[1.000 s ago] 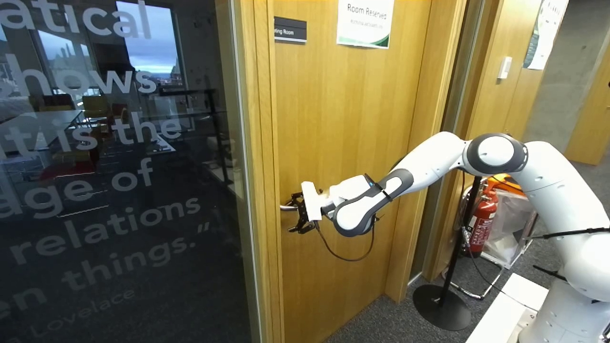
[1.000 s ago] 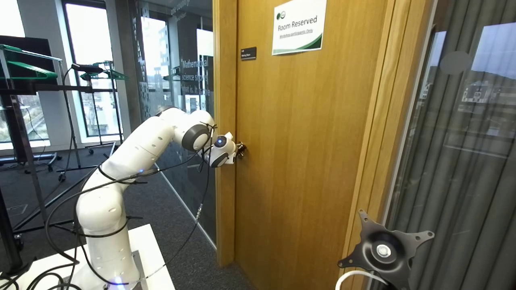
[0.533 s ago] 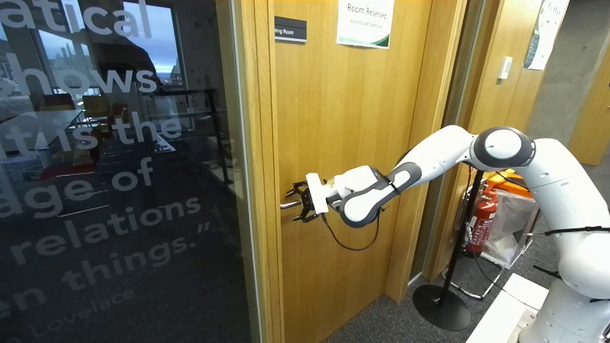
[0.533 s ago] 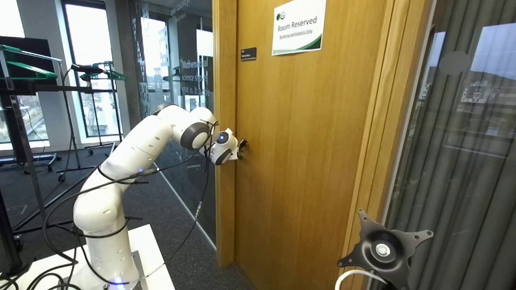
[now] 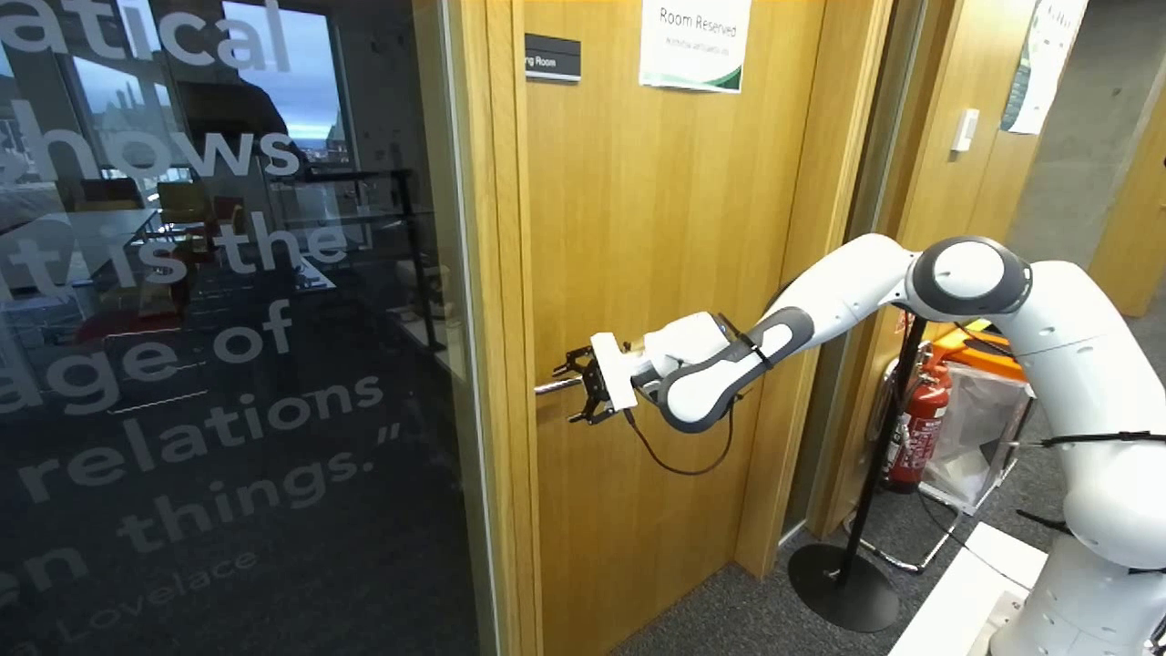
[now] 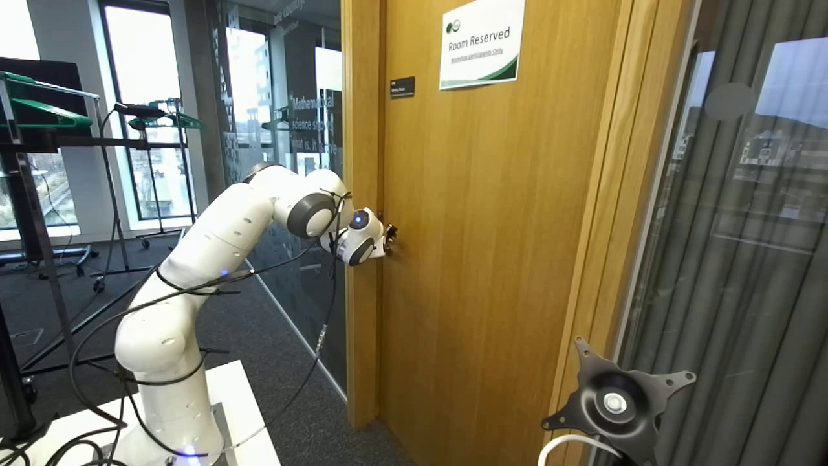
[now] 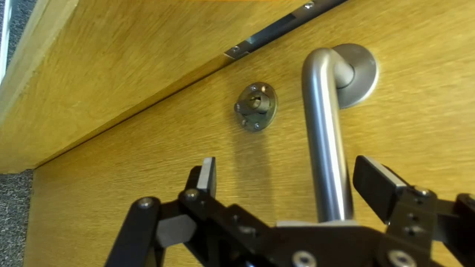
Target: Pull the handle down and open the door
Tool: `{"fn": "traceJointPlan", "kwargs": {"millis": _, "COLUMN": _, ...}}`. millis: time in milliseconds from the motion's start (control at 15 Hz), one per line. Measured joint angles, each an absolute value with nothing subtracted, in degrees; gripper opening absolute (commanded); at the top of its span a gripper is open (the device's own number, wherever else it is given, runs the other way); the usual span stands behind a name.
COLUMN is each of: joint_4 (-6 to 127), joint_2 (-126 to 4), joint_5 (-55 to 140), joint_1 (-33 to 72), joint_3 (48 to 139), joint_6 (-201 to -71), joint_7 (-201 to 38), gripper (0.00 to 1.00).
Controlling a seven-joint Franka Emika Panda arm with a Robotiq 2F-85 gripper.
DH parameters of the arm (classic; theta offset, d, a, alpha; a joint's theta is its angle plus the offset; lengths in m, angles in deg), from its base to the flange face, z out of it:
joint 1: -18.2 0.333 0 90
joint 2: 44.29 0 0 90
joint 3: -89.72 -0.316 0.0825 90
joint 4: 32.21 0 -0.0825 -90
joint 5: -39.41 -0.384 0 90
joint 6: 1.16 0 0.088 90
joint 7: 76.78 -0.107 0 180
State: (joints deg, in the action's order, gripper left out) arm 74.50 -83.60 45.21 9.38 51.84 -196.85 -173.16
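Note:
The honey-coloured door (image 5: pixel 674 210) fills the middle of both exterior views and appears slightly inward of its frame. Its silver lever handle (image 7: pixel 328 148) looks about level in an exterior view. My gripper (image 7: pixel 287 176) is at the handle with its jaws wide apart. The bar runs between the fingers, closer to the upper finger (image 7: pixel 378 181), with a small gap visible there; the lower finger (image 7: pixel 206 178) is well clear of it. The handle's free end is hidden behind the gripper's palm, and whether the palm touches it I cannot tell.
A lock cylinder (image 7: pixel 256 105) sits below the handle. The wooden frame (image 5: pixel 506 301), with a dark metal plate (image 7: pixel 271 33) in its edge, borders the door beside a glass panel (image 5: pixel 237 474). A black stand (image 5: pixel 847 583) and a fire extinguisher (image 5: pixel 920 428) are near the arm.
The gripper has moved up and slightly back from the frame along the handle. The lever has risen from a lowered tilt, and the door has shifted slightly inward.

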Motion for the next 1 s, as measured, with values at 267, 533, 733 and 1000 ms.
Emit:
{"fn": "traceJointPlan", "kwargs": {"millis": 267, "joint_4": 73.62, "joint_2": -82.83, "joint_5": 45.23, "joint_1": 13.44, "joint_3": 55.72, "joint_6": -195.51, "joint_7": -172.77, "gripper": 1.0}}
{"fn": "traceJointPlan", "kwargs": {"millis": 533, "joint_4": 72.3, "joint_2": -81.11, "joint_5": 44.1, "joint_1": 17.17, "joint_3": 59.73, "joint_6": -192.32, "joint_7": -171.26, "gripper": 1.0}}
{"fn": "traceJointPlan", "kwargs": {"millis": 733, "joint_4": 70.75, "joint_2": -80.69, "joint_5": 38.48, "joint_1": 20.6, "joint_3": 62.61, "joint_6": -191.09, "joint_7": -164.86, "gripper": 1.0}}
{"fn": "traceJointPlan", "kwargs": {"millis": 1000, "joint_4": 68.89, "joint_2": -80.7, "joint_5": 32.35, "joint_1": 25.16, "joint_3": 67.05, "joint_6": -190.96, "joint_7": -159.02, "gripper": 1.0}}
